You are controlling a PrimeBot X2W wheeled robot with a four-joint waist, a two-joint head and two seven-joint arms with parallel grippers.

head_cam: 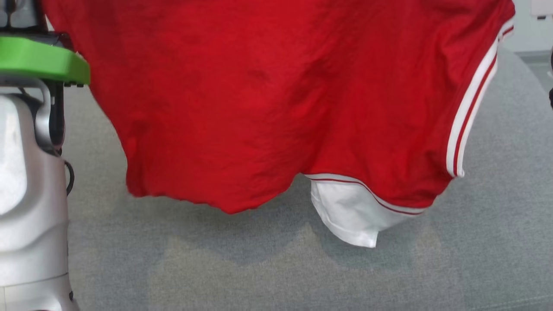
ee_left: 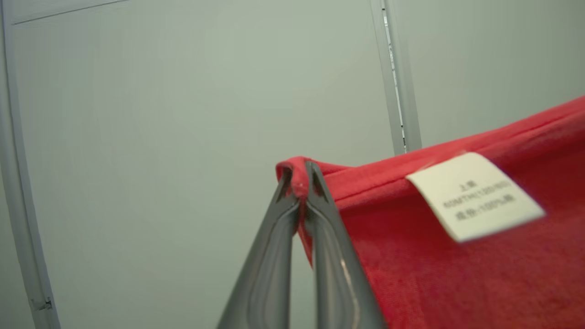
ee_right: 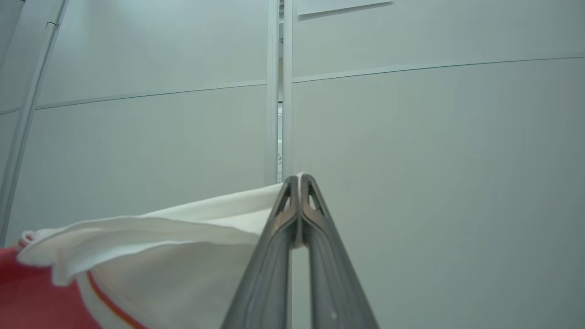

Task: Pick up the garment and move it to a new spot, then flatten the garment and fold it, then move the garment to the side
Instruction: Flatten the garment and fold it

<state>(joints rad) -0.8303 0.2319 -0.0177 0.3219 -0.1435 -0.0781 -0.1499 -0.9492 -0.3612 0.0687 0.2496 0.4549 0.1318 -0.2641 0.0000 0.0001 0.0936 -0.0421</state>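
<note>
The garment (head_cam: 276, 99) is red with white, red-striped trim and a white sleeve (head_cam: 350, 214). It hangs spread out in the air above the grey table (head_cam: 497, 242), its lower edge clear of the surface. In the left wrist view my left gripper (ee_left: 299, 176) is shut on a red hem corner of the garment (ee_left: 457, 274), beside a white care label (ee_left: 475, 196). In the right wrist view my right gripper (ee_right: 299, 183) is shut on the white edge of the garment (ee_right: 183, 233), which trails off to the left.
My pale left forearm (head_cam: 30, 194) with a green band (head_cam: 43, 60) stands at the left edge of the head view. Grey-green wall panels (ee_right: 411, 137) lie behind both grippers. The garment casts a shadow on the table below it.
</note>
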